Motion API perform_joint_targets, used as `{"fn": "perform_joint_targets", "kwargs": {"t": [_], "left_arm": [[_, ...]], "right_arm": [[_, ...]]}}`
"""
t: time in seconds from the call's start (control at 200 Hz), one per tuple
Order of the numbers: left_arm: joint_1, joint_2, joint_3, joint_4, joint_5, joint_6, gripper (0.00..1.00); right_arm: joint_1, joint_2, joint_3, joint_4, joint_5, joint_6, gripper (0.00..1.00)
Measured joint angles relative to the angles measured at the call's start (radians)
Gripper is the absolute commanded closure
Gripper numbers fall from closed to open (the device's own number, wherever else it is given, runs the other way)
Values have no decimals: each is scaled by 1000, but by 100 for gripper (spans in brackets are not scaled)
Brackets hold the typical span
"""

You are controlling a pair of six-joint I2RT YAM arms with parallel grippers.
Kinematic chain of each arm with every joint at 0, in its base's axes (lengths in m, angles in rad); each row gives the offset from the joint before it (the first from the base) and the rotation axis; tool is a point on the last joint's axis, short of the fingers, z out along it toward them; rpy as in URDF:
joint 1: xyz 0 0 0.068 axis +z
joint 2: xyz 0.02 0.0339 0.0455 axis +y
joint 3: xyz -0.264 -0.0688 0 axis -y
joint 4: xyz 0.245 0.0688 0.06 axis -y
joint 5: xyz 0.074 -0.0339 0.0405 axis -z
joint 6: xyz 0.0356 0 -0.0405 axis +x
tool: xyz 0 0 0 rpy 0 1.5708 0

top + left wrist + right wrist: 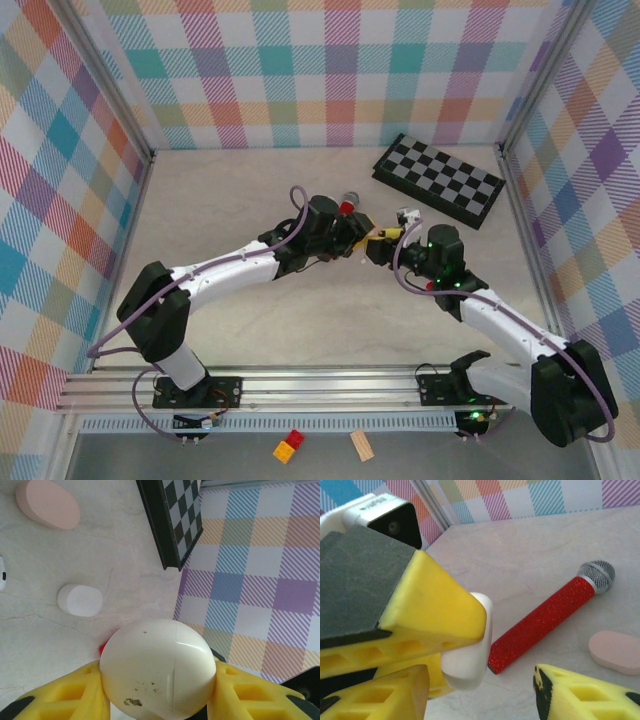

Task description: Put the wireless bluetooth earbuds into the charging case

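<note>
Left gripper (157, 680) pinches the cream charging case (157, 662) between both pads. Right gripper (482, 687) spread just beside it, holding nothing. Step: opening the case, lid looks shut. Next: right closes on the case and takes it over, then earbuds go in.

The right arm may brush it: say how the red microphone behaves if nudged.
The red microphone lies on its side on the table, so its round body would probably roll. Its glittery skin looks rough, likely grippy, not slippery.
</note>
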Motion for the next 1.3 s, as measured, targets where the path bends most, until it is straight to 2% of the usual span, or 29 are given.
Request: {"fn": "perform_joint_targets", "kwargs": {"t": [0.13,0.235,0.43,0.535,0.685,0.77,0.865,1.035,1.17,1.305], "left_arm": [[0,0,-6,7,12,-10,58],[3,0,-7,10,23,-19,58],[9,0,-10,33,23,-30,57],[12,0,-15,54,24,-36,45],[13,0,-35,97,40,-55,18],[19,0,-50,121,39,-38,9],[37,-12,-82,142,35,4,4],[108,-119,-183,155,-10,189,4],[148,-224,-193,124,-42,449,1],[150,-301,-195,105,-6,751,0]], "right_arm": [[0,19,4,35,-12,2,57],[2,37,6,53,-22,3,69],[5,48,27,52,-31,13,78],[5,48,36,43,-34,10,80],[5,32,43,14,-37,3,82],[5,19,53,-11,-37,-2,82],[5,4,60,-37,-37,-12,83],[5,-13,77,-102,-37,-35,83],[5,-33,108,-165,-37,-53,85],[5,-64,142,-206,-38,-75,85]]}}
